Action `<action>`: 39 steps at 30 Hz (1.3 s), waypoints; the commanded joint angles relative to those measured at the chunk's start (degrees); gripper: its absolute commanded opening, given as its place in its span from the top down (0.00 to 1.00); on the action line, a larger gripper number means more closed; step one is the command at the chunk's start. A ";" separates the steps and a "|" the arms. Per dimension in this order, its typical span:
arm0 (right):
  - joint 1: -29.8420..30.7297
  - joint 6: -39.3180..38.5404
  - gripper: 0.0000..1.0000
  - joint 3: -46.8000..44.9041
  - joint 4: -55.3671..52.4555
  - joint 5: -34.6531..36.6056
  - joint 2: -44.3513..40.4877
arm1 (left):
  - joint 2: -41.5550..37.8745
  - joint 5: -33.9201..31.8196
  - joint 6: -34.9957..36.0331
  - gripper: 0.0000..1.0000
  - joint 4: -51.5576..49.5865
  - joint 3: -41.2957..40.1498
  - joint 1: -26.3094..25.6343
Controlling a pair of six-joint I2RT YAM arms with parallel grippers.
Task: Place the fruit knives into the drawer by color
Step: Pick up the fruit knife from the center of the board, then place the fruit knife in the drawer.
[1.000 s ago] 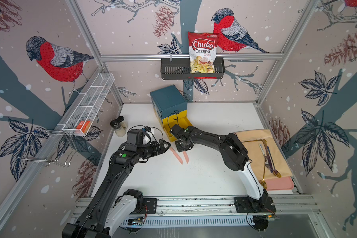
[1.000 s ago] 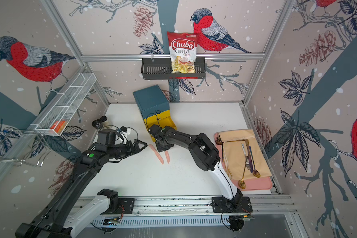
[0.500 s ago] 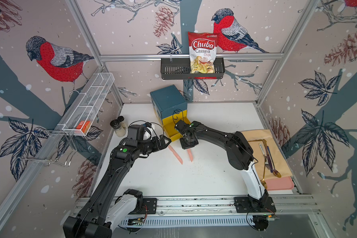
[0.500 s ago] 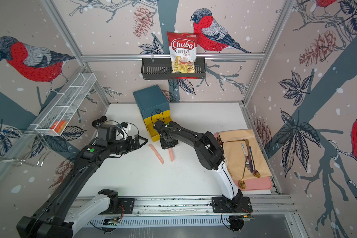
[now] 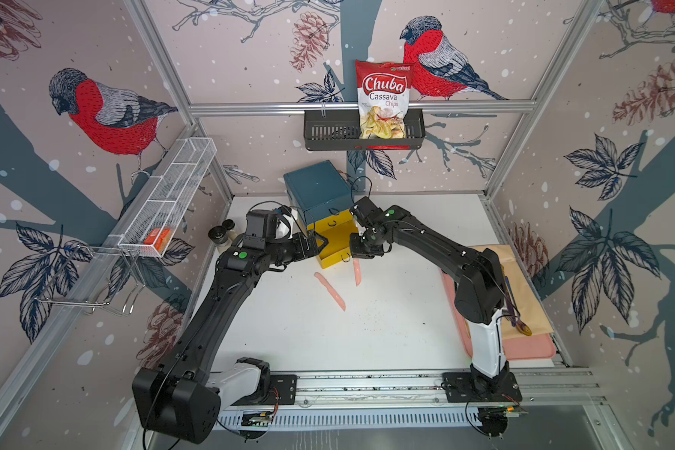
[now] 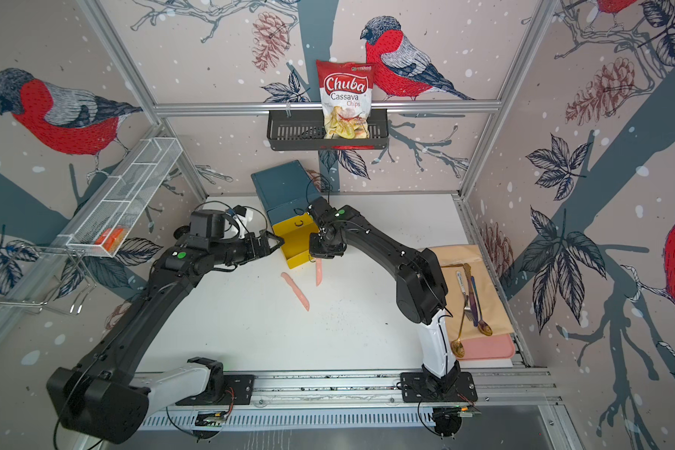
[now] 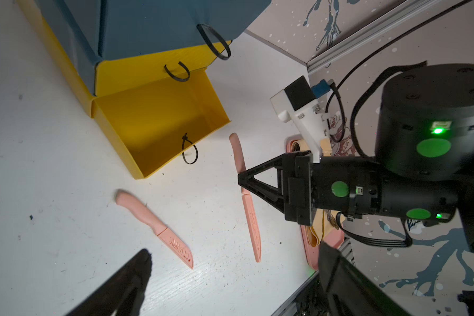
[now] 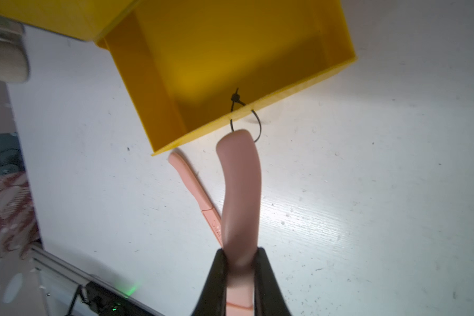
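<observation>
Right, the right tool (image 8: 241,257) is clenched on one salmon-pink knife (image 8: 240,191) around mid-length, its handle end pointing at the pulled-out bottom yellow drawer (image 7: 112,136) of the teal chest (image 5: 316,187), just outside the front wall. The second pink knife (image 5: 330,290) lies flat on the white bench (image 5: 367,331) close by. The left tool (image 5: 319,244) hovers beside the drawer, jaws spread wide, gripping nothing.

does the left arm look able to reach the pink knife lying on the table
Probably yes: the left gripper is open nearby, and the loose pink knife lies uncovered on bare table, clear of the right gripper.
</observation>
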 commanded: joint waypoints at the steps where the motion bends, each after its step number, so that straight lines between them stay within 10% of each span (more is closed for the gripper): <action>1: -1.91 8.34 1.00 1.94 2.32 -9.15 0.89 | 2.01 1.05 1.11 0.03 2.86 2.26 -0.01; 15: -6.74 42.21 1.00 -8.12 30.04 -25.16 3.70 | 9.89 0.87 2.42 0.03 3.33 10.77 -0.03; 23: -8.38 44.36 1.00 -5.68 32.60 -25.51 9.15 | 13.48 1.26 3.67 0.03 3.02 13.78 0.49; 32: -9.99 44.89 0.54 -5.35 37.05 -26.57 11.03 | 16.35 2.58 4.95 0.03 2.56 15.19 1.72; 39: -9.77 39.82 0.54 -7.79 38.52 -26.80 7.56 | 15.10 1.93 5.46 0.03 1.56 13.96 1.87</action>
